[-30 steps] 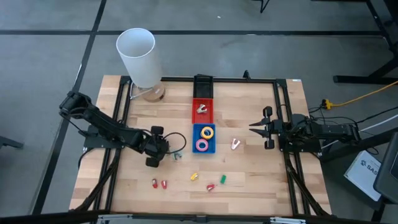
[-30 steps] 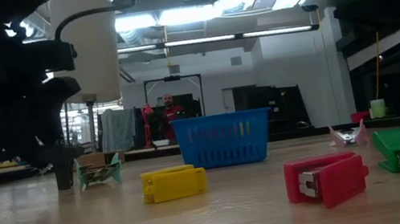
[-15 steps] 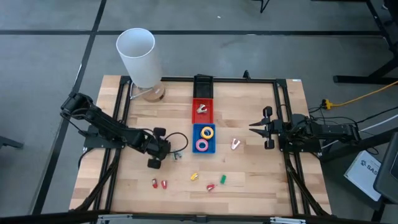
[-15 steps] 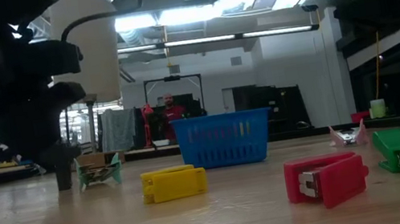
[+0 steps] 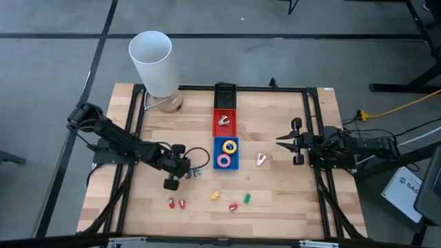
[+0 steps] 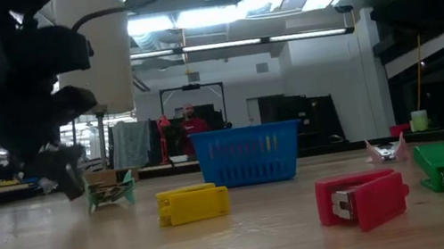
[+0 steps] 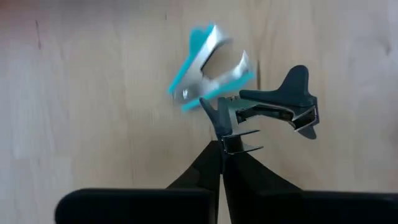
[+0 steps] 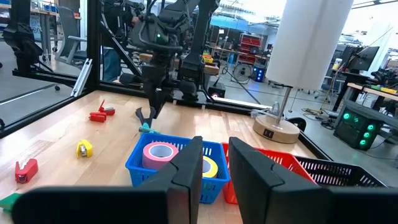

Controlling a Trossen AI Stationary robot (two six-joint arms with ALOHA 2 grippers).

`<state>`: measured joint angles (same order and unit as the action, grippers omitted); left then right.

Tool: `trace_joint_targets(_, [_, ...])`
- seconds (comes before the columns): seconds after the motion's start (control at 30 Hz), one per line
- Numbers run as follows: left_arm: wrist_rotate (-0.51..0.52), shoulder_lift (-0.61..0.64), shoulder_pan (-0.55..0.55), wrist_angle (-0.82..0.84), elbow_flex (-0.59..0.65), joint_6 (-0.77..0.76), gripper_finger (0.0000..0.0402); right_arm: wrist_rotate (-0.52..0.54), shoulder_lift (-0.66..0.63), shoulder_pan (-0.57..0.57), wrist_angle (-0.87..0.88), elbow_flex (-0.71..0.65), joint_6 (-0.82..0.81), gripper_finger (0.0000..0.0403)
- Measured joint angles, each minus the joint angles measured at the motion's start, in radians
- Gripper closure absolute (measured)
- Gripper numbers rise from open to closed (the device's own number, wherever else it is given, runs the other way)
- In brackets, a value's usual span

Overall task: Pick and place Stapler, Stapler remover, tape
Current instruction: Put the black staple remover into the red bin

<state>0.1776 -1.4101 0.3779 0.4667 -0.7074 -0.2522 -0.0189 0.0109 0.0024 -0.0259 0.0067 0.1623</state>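
Two staple removers are just beside each other, only the teal one lying on the desk [image 5: 275, 117], left of the blue basket [image 5: 225, 153]. The teal staple remover [image 7: 208, 68] is tilted, its claws spread away from the dark staple remover [image 7: 280, 106], whose long axis runs crosswise to the fingers. The left end effector [image 7: 222, 140] is clenched, its fingertips pinching the dark remover's metal claw end. The left arm reaches low across the desk from the left edge. The right end effector [image 5: 289, 141] waits at the right side, fingers slightly apart, grasping nothing.
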Motion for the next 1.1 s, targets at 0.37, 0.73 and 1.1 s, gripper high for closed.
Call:
trace_joint_targets(0.37, [-0.012,0.000,-0.037,0.000,-0.126,0.025,0.0397,0.000,0.000,0.000,0.000,0.000,0.000,0.0322])
trace_joint_targets(0.73, [-0.013,0.000,-0.171,-0.008,-0.232,0.142,0.0398,0.000,0.000,0.000,0.000,0.000,0.000,0.0322])
trace_joint_targets(1.1, [-0.042,0.001,-0.384,-0.144,-0.242,0.281,0.0398,0.000,0.000,0.000,0.000,0.000,0.000,0.0322])
